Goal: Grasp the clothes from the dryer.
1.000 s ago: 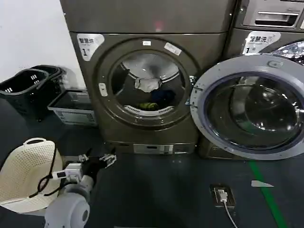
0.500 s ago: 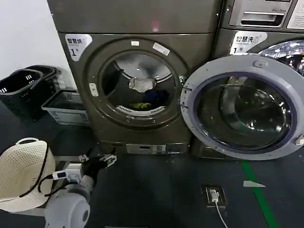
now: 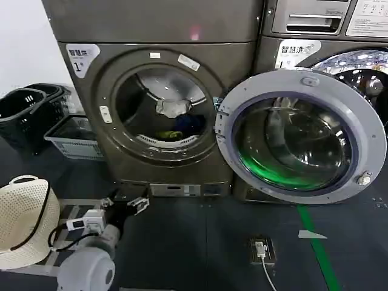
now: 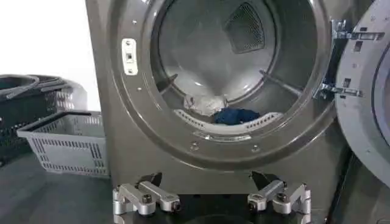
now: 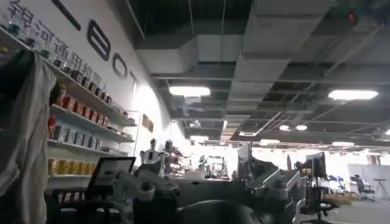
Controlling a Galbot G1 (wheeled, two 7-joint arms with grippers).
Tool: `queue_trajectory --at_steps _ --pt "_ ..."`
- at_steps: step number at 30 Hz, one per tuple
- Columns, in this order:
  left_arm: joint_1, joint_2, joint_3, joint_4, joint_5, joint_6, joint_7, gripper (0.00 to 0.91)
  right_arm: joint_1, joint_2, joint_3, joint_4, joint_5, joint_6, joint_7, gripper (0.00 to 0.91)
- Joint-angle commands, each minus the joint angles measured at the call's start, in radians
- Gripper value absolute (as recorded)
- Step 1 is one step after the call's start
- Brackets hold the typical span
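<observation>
Clothes (image 3: 176,124): inside dryer drum, low at front lip; pale pc, dark blue pc, yellow-green pc close together.
Dryer (image 3: 151,91): bronze-grey, door (image 3: 300,136) swung wide to its right.
Left pincer (image 3: 124,205): low in front of dryer base, fingers (image 4: 146,196) spread wide, holding nothing.
Right pincer (image 5: 207,195): aimed away from dryer; fingers spread wide.
Baskets (image 3: 42,115): left of dryer, on floor.
</observation>
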Motion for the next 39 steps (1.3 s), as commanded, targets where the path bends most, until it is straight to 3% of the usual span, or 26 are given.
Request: queue_trajectory --at_steps 1,39 --pt "-0.001 0.001 0.0 0.001 -0.004 0.049 0.0 0.907 0.003 0.002 -0.005 0.004 0.007 0.008 0.01 0.907" --pt "0.002 -0.005 0.006 0.008 0.014 0.049 0.033 0.907 0.004 -0.003 -0.008 -0.006 0.019 0.006 0.028 0.907"
